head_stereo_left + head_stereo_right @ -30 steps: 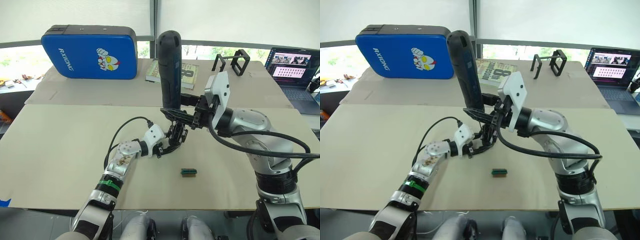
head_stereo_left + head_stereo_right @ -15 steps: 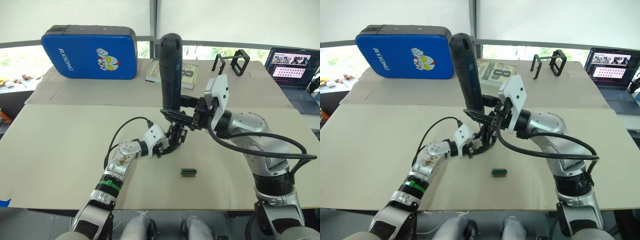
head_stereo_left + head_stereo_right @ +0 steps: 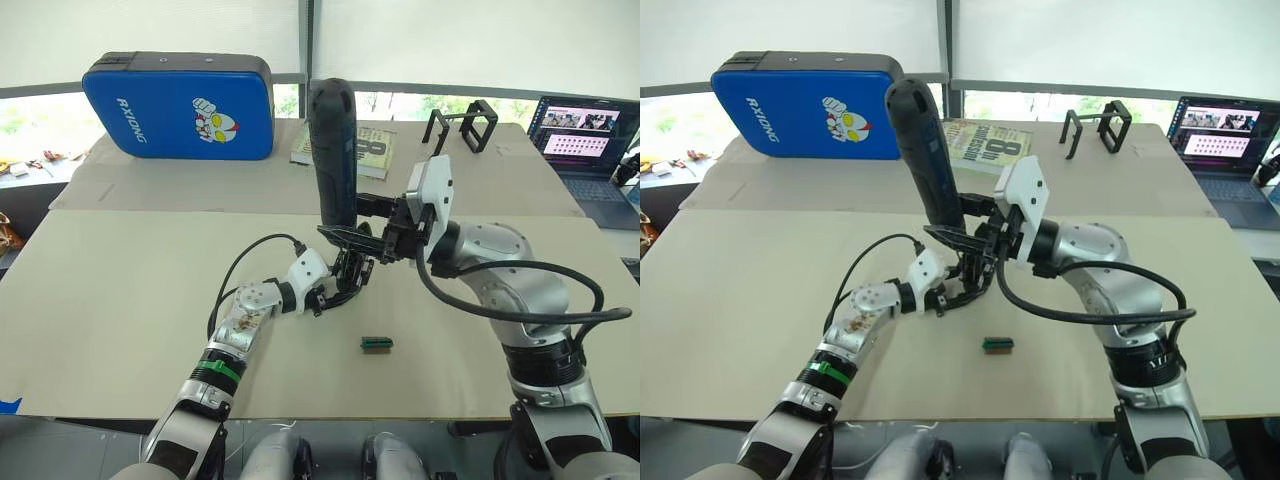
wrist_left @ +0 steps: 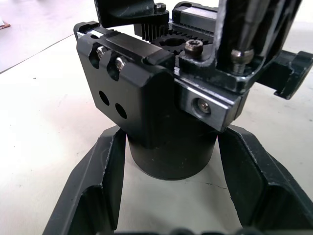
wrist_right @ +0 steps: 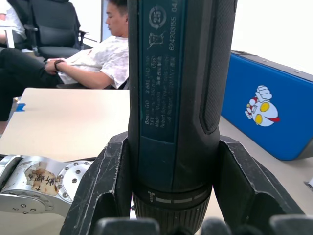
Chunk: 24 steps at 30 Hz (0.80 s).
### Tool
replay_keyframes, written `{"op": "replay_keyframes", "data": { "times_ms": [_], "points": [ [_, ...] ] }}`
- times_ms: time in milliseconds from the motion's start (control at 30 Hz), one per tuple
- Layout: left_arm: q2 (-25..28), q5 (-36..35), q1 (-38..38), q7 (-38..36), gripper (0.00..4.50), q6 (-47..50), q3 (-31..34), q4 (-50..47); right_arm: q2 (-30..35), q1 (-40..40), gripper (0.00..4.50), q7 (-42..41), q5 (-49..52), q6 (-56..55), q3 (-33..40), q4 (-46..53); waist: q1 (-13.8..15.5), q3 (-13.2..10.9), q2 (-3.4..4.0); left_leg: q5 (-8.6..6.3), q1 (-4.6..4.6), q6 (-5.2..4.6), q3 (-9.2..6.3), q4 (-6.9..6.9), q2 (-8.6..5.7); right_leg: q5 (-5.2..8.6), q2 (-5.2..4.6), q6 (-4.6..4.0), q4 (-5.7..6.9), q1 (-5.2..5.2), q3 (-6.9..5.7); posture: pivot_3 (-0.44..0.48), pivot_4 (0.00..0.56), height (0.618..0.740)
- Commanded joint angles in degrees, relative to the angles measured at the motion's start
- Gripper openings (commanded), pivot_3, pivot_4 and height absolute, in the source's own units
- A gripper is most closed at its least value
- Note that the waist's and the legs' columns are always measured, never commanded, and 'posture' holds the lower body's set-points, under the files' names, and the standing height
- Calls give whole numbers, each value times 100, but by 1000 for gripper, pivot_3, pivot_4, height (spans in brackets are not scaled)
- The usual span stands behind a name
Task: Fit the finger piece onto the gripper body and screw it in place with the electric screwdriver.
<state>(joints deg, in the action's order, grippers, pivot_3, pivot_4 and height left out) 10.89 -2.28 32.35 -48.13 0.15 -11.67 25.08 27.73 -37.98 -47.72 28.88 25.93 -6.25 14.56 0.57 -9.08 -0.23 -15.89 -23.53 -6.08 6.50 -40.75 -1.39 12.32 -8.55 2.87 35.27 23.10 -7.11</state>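
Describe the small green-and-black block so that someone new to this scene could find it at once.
Start at the big blue case at the table's far edge, then come toward the robot past the upright electric screwdriver and the gripper body beneath it. The green-and-black block lies alone on bare tabletop just nearer, a loose item no end effector holds.

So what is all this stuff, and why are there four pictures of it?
It is a robot with two arms, and each arm ends in a gripper with two black fingers. Two pictures come from cameras in its head, looking down at a table. The other two come from small cameras on its wrists.

The right gripper holds the electric screwdriver, a thick dark tool standing upright. The left gripper is around the round base of the gripper body, a small black machine part standing on the table.

Also on the table are a tiny green-and-black block, a big blue case with a cartoon hero, a book, black frames and a laptop.
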Motion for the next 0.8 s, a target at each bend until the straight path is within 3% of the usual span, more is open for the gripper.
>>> {"op": "replay_keyframes", "data": {
  "times_ms": [33, 467, 800],
  "points": [
    [-34, -79, 191, -36, 2312, -201, 9, -124, 200, 96, 1915, -83, -326, 163, -133, -455, 1, 1, 1, 0, 2, 0, 0, 0, 0, 0, 0, 0, -1, -2, 1, 0, 150, 740],
    [4, -96, 190, -34, 2312, -187, 20, -134, 466, 215, 1915, -383, -722, -203, -417, -950, 5, 9, 2, -1, 21, 1, -1, 1, 3, -1, -8, -1, 3, -9, 6, 0, 150, 740],
    [17, -109, 227, -33, 2312, -176, 18, -117, 381, 177, 1915, -212, -474, 270, -353, -1112, 5, 18, 2, -25, 26, 42, -3, 1, 7, -2, -15, -4, 2, -8, 7, 0, 150, 740]
  ]
}}
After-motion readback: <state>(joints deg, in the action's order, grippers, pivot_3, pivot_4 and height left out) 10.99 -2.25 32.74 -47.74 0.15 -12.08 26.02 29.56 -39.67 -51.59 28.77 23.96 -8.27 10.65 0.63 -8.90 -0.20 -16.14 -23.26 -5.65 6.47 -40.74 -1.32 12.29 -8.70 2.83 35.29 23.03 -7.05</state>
